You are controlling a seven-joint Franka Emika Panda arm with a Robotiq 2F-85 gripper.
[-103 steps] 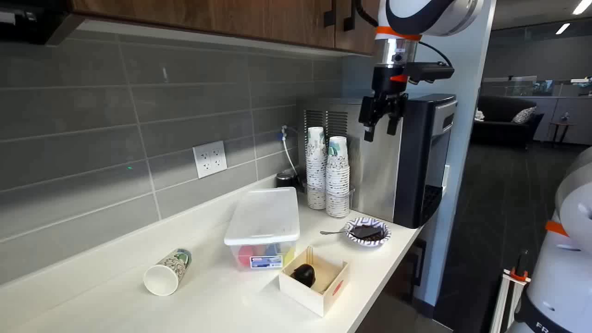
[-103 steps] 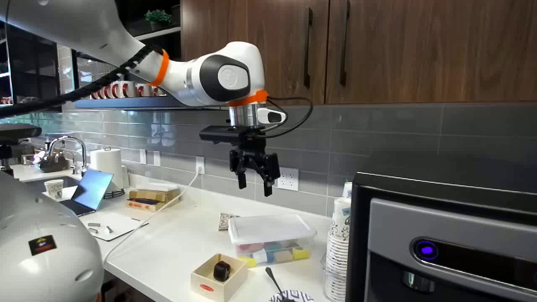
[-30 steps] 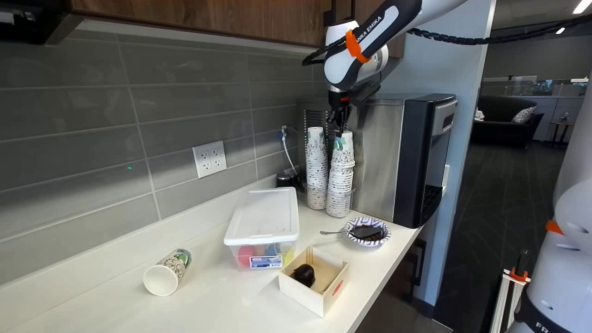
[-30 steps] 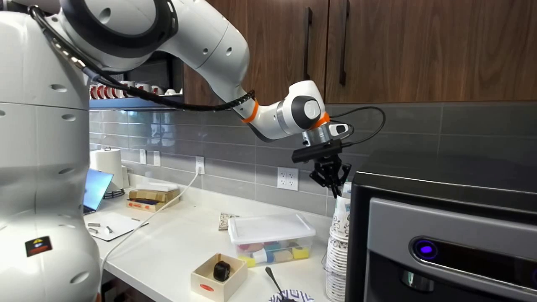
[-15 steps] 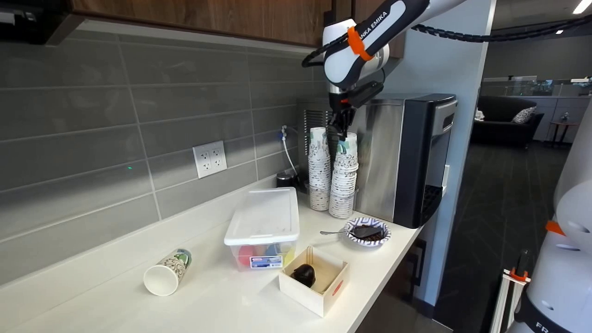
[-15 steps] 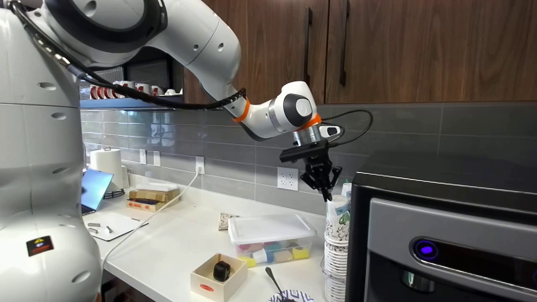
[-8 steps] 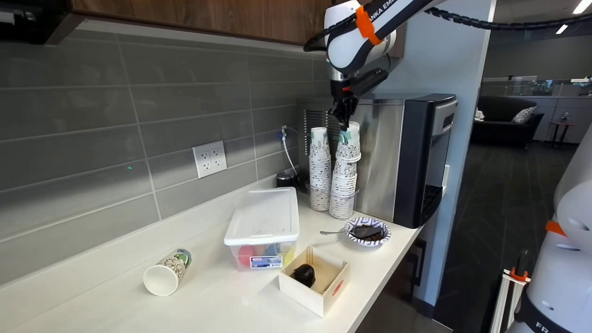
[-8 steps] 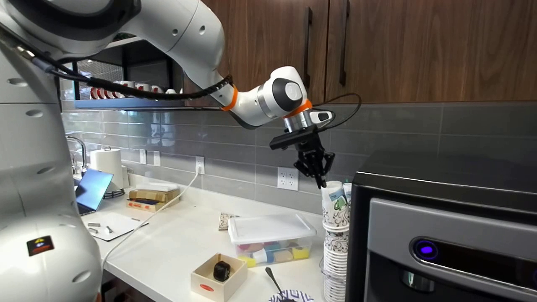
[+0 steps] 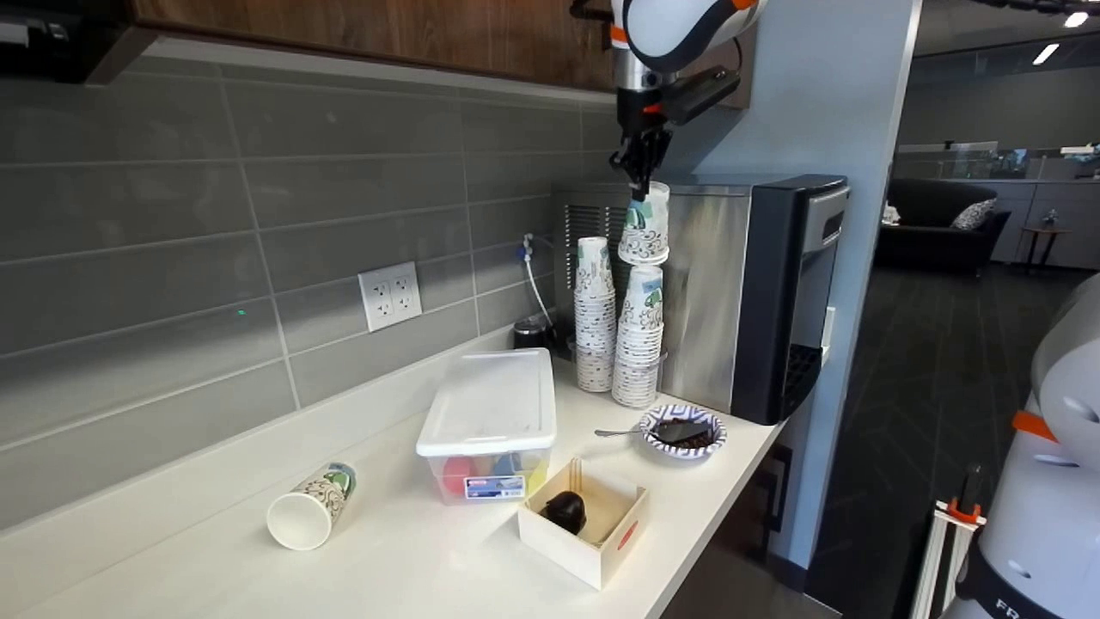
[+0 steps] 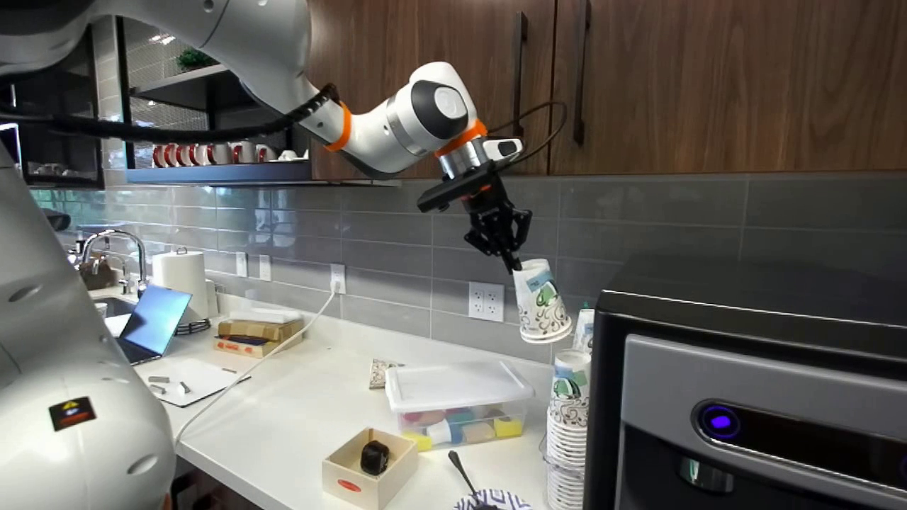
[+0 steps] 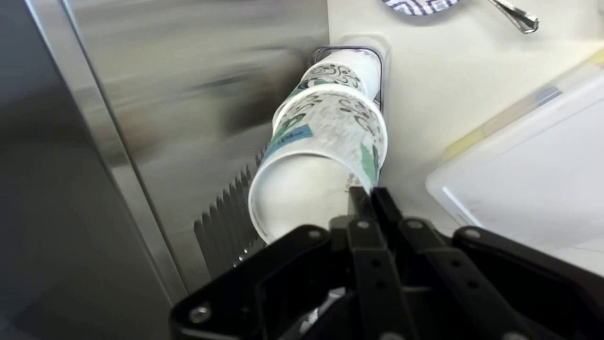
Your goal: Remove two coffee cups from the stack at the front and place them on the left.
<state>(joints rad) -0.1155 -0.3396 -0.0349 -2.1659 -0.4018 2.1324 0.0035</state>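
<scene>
Gripper (image 11: 371,192) clenched on base edge of upside-down, tilted paper cups (image 10: 542,304), likely two nested, held above stack (image 9: 638,352), apart from it. Bowl (image 9: 683,452), lidded box (image 9: 494,400) near stack.

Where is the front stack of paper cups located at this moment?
In an exterior view, the front stack stands right of centre, just right of the rear stack, beside the steel machine and behind the patterned bowl.

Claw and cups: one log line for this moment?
claw: shut on paper cups | pose: upside down, tilted | count: apparently two, nested | front stack: below, not touching | placed on left: not yet
</scene>
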